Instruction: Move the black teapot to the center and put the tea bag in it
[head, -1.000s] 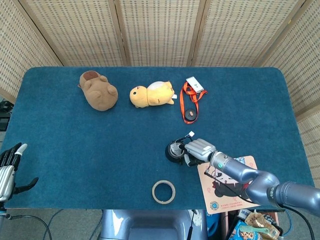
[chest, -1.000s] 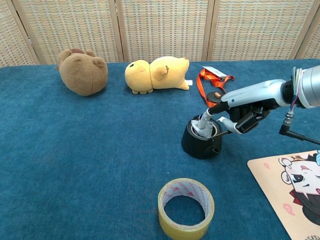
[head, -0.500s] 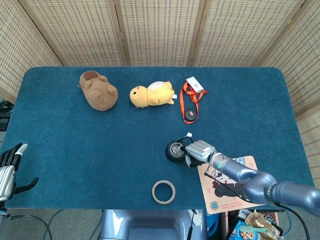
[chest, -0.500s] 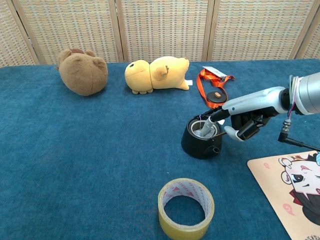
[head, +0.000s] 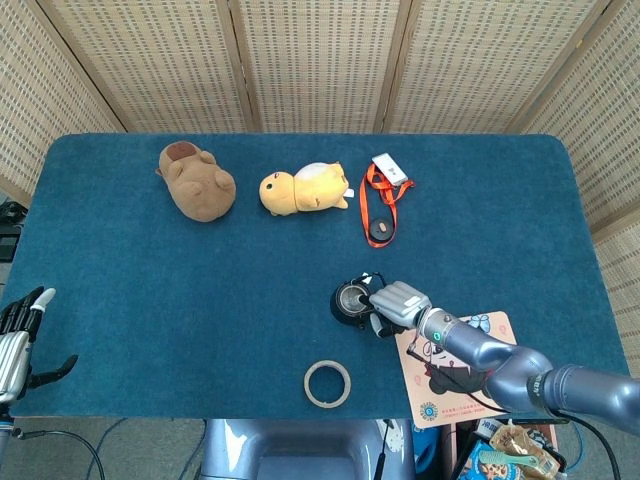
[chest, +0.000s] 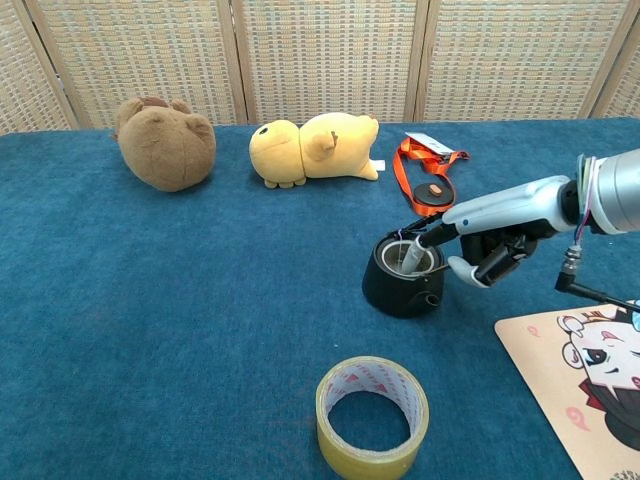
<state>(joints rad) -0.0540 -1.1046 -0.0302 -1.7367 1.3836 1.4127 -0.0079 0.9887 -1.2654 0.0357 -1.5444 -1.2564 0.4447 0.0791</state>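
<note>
The black teapot (head: 352, 300) (chest: 404, 276) stands lidless on the blue table, right of centre. The white fingertip of my right hand is inside its mouth, near the right rim. My right hand (head: 398, 303) (chest: 490, 245) hovers just right of the pot. One finger (chest: 432, 236) stretches down into the pot, the thumb is apart below it, and nothing is pinched between them. My left hand (head: 15, 335) rests off the table's near-left corner with its fingers spread and holds nothing.
A brown plush (head: 197, 182) and a yellow plush (head: 303, 188) lie at the back. An orange lanyard with a card (head: 380, 200) lies behind the teapot. A tape roll (head: 327, 384) sits near the front edge, and a cartoon mat (head: 455, 360) lies under my right forearm.
The tea bag, held standing out of the pot a second ago, has dropped inside. My right hand has moved slightly down. The left hand has not moved.
</note>
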